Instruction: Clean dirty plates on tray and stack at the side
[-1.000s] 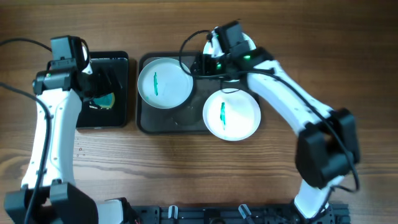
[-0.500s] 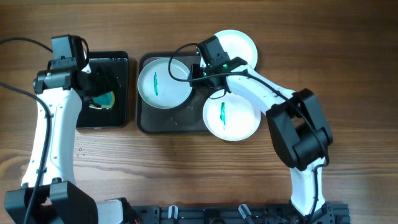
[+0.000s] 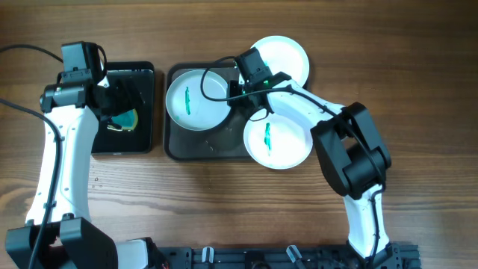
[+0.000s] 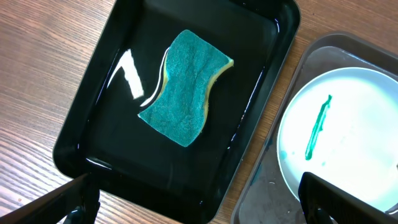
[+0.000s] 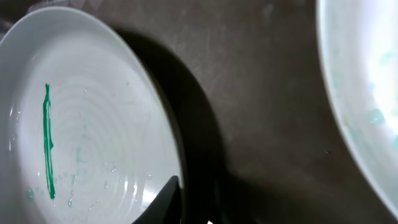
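Right gripper (image 3: 239, 81) has lowered to the left smeared plate (image 3: 196, 101) on the tray (image 3: 213, 149). Left wrist: left gripper (image 4: 199, 200) spread wide above the sponge (image 4: 185, 87). Right wrist: fingers (image 5: 169, 194) straddle that plate's rim, can't tell if clamped.

no readable text, no labels or brands, no numbers
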Controlling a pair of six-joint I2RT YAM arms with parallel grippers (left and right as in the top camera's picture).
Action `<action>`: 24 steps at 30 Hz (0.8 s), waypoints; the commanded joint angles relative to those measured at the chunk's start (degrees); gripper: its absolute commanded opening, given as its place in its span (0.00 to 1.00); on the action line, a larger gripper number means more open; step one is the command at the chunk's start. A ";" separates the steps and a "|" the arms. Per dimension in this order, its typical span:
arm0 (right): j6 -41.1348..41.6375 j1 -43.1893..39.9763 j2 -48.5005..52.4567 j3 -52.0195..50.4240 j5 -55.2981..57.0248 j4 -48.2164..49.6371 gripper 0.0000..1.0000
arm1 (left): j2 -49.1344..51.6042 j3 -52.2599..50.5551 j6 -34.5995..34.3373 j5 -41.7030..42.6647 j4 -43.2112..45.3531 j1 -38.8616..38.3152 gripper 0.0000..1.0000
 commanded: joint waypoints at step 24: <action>-0.35 0.24 3.15 0.81 1.92 -1.90 0.04 | 19.43 0.94 11.28 3.41 13.11 6.29 0.86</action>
